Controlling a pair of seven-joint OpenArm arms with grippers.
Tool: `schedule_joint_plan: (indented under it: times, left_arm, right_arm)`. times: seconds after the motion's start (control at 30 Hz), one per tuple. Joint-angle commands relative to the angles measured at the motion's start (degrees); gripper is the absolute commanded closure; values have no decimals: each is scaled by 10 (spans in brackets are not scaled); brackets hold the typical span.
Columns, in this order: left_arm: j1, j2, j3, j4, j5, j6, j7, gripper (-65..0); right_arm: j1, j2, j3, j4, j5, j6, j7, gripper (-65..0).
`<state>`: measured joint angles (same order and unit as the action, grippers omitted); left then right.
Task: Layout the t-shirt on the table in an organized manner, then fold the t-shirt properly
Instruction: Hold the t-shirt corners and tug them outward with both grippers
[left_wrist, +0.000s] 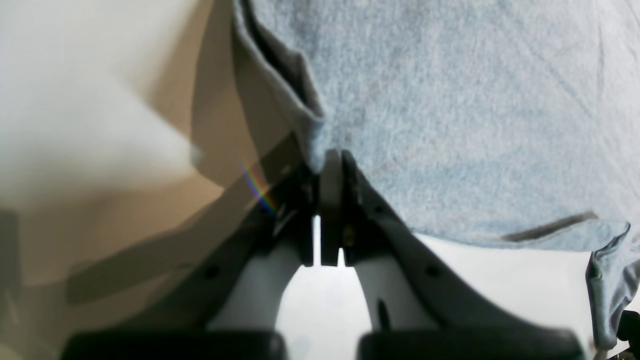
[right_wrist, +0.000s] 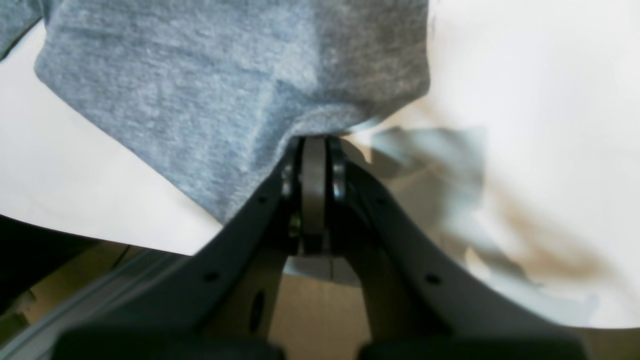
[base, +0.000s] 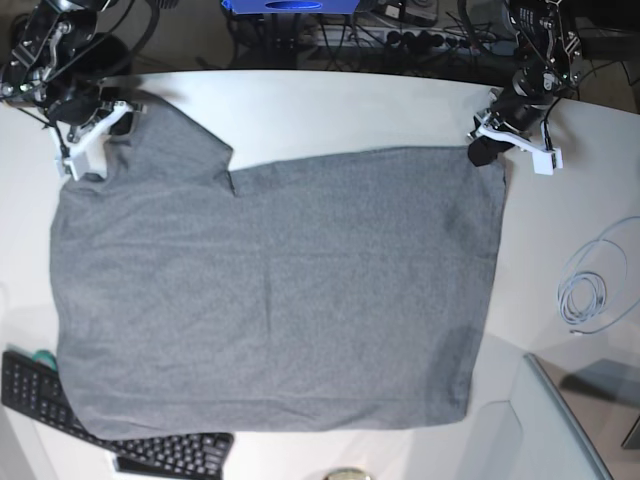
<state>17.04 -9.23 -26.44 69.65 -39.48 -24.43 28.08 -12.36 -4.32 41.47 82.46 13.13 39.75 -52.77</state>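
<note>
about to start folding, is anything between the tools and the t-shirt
Nothing visible. The left tool and the right tool are each already shut on the t-shirt edge, at its two far corners.

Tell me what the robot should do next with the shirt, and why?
Probably lift both pinched corners a little and pull them gently apart. The left fingers and right fingers are each shut on an edge of the t-shirt, which lies mostly spread on the table but overlaps the keyboard.
</note>
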Motion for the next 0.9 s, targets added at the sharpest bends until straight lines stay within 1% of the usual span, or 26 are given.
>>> schedule_joint_plan:
  times: [0.0, 0.1, 0.27, 0.43, 0.53, 0.67, 0.8, 0.87]
  left_arm:
    - [3, -7, -2, 8, -1, 1, 2, 0]
    - [5, -18, 1, 9, -1, 1, 2, 0]
    - [29, -18, -3, 44, -1, 1, 3, 0]
    - [63, -18, -3, 117, -1, 1, 3, 0]
    - [81, -18, -3, 141, -1, 2, 3, 0]
    - [89, -18, -3, 139, 0, 2, 0, 0]
    - [87, -16, -3, 136, 30, 2, -1, 0]
    - [87, -16, -3, 137, 36, 2, -1, 0]
  right_arm:
    - [-13, 3, 2, 21, -13, 3, -10, -6]
    - [-38, -6, 2, 81, -13, 3, -12, -6]
    - [-77, -9, 0, 158, -13, 3, -13, -6]
    - [-95, -14, 2, 174, -13, 3, -14, -6]
    - [-112, -13, 1, 186, -13, 3, -14, -6]
    - [-129, -15, 2, 211, -13, 3, -14, -6]
    - [-136, -14, 2, 225, -13, 3, -13, -6]
    - [-140, -14, 2, 237, -13, 3, -13, -6]
